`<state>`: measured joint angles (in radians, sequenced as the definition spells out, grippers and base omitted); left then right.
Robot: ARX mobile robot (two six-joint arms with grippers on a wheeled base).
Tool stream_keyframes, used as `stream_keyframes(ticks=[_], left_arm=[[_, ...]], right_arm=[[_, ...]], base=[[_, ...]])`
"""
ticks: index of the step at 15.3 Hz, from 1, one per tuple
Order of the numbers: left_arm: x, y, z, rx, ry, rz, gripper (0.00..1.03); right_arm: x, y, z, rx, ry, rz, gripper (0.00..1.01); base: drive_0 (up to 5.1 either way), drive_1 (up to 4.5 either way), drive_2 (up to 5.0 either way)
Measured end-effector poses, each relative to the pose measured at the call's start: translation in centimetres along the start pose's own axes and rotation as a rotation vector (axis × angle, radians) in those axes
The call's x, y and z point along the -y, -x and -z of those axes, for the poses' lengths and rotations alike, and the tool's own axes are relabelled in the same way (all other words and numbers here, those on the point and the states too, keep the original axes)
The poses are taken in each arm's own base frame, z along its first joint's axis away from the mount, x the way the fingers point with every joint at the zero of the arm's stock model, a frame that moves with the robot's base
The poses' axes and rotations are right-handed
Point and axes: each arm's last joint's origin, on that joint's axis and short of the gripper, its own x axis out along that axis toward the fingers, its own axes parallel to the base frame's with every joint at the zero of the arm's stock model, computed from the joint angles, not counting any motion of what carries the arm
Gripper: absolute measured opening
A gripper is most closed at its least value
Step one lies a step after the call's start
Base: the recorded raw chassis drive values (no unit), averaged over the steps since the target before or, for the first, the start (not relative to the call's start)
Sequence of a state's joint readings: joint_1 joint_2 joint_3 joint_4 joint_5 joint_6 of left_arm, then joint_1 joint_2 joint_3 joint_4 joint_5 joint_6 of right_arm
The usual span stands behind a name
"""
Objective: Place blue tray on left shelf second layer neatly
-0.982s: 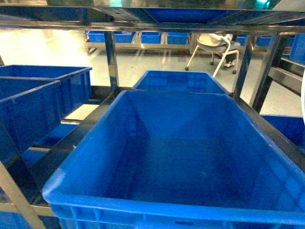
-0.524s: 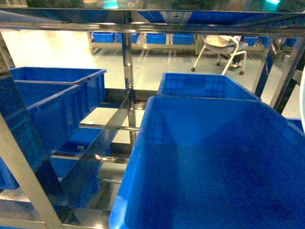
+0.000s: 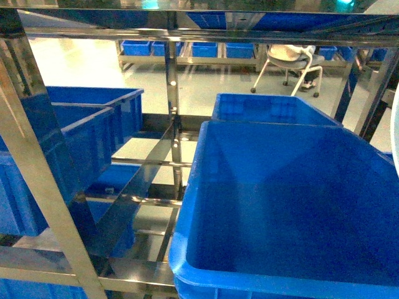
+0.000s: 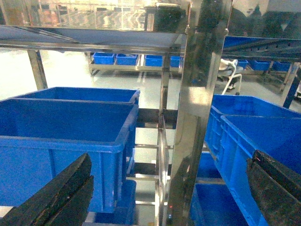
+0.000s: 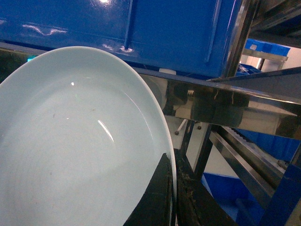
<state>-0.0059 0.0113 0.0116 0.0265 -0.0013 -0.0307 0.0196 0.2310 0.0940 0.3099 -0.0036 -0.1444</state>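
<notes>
While the right pincer [image 5: 171,197] grips the blue tray [image 5: 70,155] by its rim, the left pincer [image 4: 169,188] hangs apart, empty; left shelf second layer [image 3: 134,202] unreached, placement pending.

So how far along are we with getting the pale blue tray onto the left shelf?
Done: the pale sky-blue glossy oval tray is picked up, pinched at its rim by the right gripper. In hand: the approach; the head view faces the stainless-steel rack with its deep-blue crates. The left gripper is open and empty. Left: the tray is not on any shelf tier yet.
</notes>
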Motion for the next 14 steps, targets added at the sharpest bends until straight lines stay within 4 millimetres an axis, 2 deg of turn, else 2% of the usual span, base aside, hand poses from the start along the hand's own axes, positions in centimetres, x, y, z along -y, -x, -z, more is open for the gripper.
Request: stream_keyframes(ticks=[14], left_arm=[[0.0, 0.0, 0.0, 0.0, 0.0, 0.0, 0.98]], right_arm=[[0.0, -0.01, 0.0, 0.0, 0.0, 0.0, 0.02]], base=[[0.0, 0.0, 0.0]])
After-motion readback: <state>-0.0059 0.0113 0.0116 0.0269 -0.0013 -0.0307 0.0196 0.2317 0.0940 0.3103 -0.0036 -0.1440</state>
